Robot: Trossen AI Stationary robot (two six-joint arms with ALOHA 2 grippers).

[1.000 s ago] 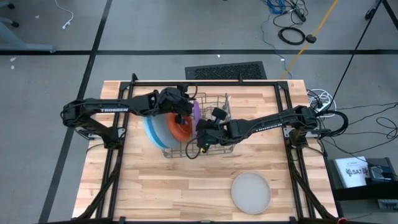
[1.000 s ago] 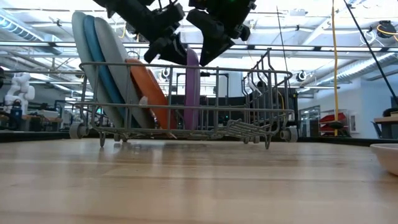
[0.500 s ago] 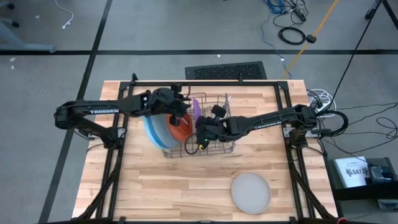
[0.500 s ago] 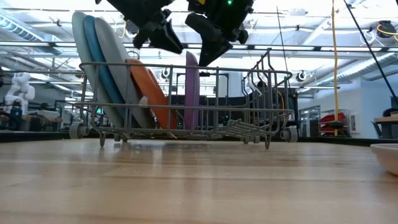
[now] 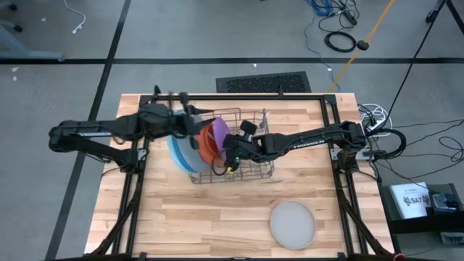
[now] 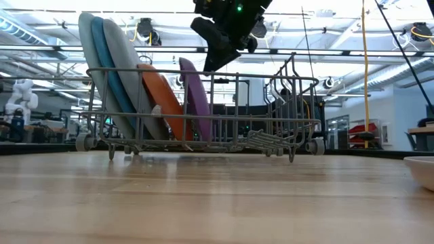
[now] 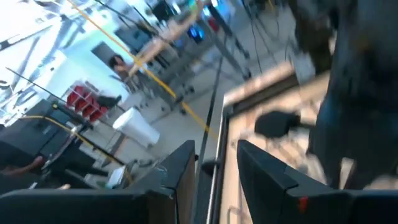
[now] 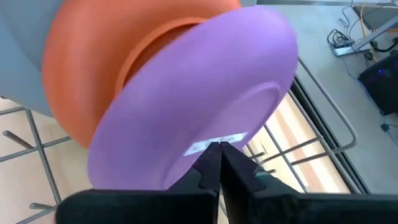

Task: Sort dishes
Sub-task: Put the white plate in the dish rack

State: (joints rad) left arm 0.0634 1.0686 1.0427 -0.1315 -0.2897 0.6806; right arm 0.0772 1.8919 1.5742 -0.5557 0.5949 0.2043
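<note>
The wire rack (image 6: 271,129) holds three large plates on edge at its left end: pale blue (image 6: 87,61), blue (image 6: 103,68) and grey (image 6: 129,74). The orange plate (image 6: 159,98) leans on the grey one, and the purple plate (image 6: 193,98) leans on the orange plate (image 8: 93,74), its lower rim in the rack. My right gripper (image 6: 207,68) is shut beside the purple plate's upper part. My left gripper (image 5: 191,123) is open and empty high above the rack's left end, with its gap showing in the left wrist view (image 7: 216,177). The pale grey plate (image 5: 292,222) lies flat on the table. My right gripper's shut fingertips (image 8: 219,152) stand at the purple plate's underside (image 8: 205,118), the face toward the table's right, below its upper rim. The fingers slant down from above and from the right. I cannot tell whether they touch the plate.
The rack's right half (image 5: 254,163) holds no plates. A black frame (image 5: 239,96) runs round the table's back and sides. Bare wood lies in front of the rack (image 5: 188,217). The pale grey plate's rim also shows in the low view (image 6: 422,169).
The purple plate has tipped from upright toward the table's left and now leans on the orange plate, its lower rim still in the rack. My right gripper has followed it leftward. My left gripper has drawn back toward the table's left edge, out of the low view.
</note>
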